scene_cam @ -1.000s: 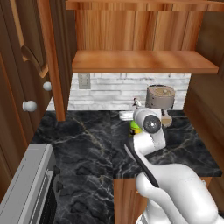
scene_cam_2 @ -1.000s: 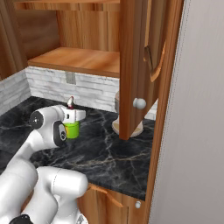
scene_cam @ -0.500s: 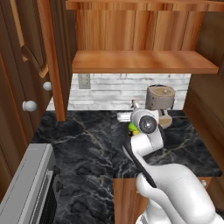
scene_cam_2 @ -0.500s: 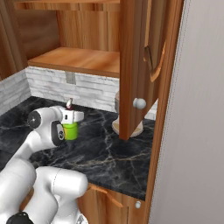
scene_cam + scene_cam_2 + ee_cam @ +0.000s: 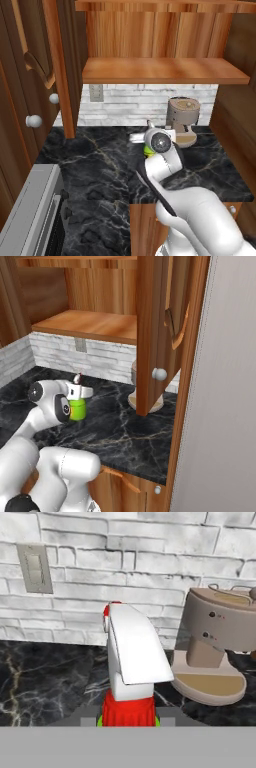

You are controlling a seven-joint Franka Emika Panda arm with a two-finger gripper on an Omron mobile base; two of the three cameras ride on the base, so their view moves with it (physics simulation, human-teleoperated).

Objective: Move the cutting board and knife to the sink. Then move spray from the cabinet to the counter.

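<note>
The cabinet (image 5: 165, 70) hangs with its door swung wide and its shelf bare, which we read as the spray's former home. Below it the black marble tabletop (image 5: 95, 165) runs back to a white brick wall, with a beige coffee machine (image 5: 183, 120) standing at the rear — close enough to the work that it limits where the bottle can go. Our arm reaches forward and low over the tabletop, and the end effector (image 5: 76, 397) is clamped narrowly around the spray (image 5: 77, 409), gripping it near the neck so the bottle hangs upright. The green body sits at or just above the marble; we cannot tell whether it touches. In the hand view the white trigger nozzle (image 5: 132, 647) points away from us toward the wall, the bottle to the left of the coffee machine — a placement, we judge, with more moving left before the release.
</note>
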